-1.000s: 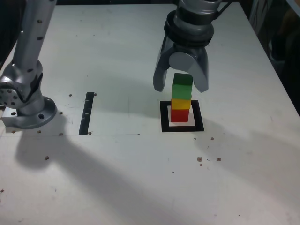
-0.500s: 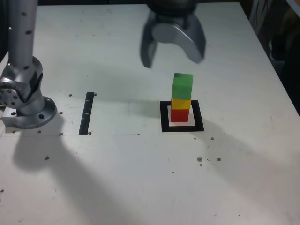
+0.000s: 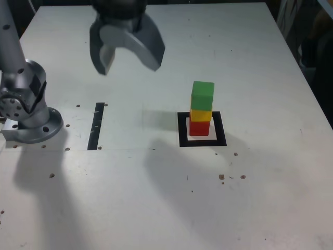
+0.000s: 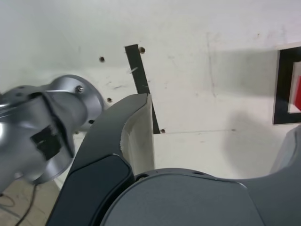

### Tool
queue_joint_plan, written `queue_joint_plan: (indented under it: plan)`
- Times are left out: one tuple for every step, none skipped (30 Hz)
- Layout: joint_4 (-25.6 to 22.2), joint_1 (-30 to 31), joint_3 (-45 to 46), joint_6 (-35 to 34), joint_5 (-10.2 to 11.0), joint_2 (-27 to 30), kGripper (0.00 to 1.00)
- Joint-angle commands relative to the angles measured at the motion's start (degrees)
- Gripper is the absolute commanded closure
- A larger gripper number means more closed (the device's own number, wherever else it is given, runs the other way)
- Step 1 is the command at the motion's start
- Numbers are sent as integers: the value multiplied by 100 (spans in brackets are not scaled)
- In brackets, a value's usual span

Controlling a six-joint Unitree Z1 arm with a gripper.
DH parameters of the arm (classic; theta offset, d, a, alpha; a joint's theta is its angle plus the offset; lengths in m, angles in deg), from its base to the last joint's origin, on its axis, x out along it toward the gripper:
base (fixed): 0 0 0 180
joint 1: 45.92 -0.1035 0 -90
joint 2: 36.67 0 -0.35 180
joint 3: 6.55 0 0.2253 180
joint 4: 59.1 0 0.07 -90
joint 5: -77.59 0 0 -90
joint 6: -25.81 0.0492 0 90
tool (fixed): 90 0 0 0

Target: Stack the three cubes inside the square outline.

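Observation:
In the exterior view the three cubes stand in one tower: green (image 3: 202, 95) on yellow (image 3: 201, 114) on red (image 3: 199, 127). The red one rests on the white centre of the square outline (image 3: 203, 141). My gripper (image 3: 127, 64) hangs open and empty high above the table, far off toward the exterior view's left of the tower. The wrist view shows one finger (image 4: 137, 136) over the table, part of the square outline (image 4: 282, 85) and a sliver of the red cube (image 4: 297, 92) at the picture's edge.
A straight black tape strip (image 3: 96, 125) lies toward the exterior view's left of the outline and also shows as the strip (image 4: 138, 69) in the wrist view. The arm's metal base (image 3: 28, 117) stands at the table's left edge. Small screw holes dot the white table (image 3: 250, 62).
The gripper, which stood open around the green cube, has risen and swung away to the exterior view's left. The tower has stayed in place.

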Motion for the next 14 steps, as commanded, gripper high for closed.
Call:
queue_joint_plan:
  plan:
    - [401,-38,868,-13,-71,23,1]
    - [618,-51,1106,-11,-115,19,1]
    - [870,-64,1399,-7,-166,14,1]
    - [1026,-75,1593,-5,-199,12,0]
    - [1152,-93,1759,-3,-227,10,0]
    - [1246,-114,1891,-1,-247,12,0]
    - [1309,-142,1997,1,-257,12,0]
    - [1351,-177,2081,7,-263,10,0]
    - [1387,-213,2146,13,-263,5,0]
    - [1418,-246,2192,18,-257,-3,0]
    - [1449,-272,2227,25,-247,-13,0]
    - [1490,-293,2260,30,-237,-28,0]
    - [1545,-306,2291,35,-229,-49,0]
    - [1613,-310,2316,39,-224,-76,0]
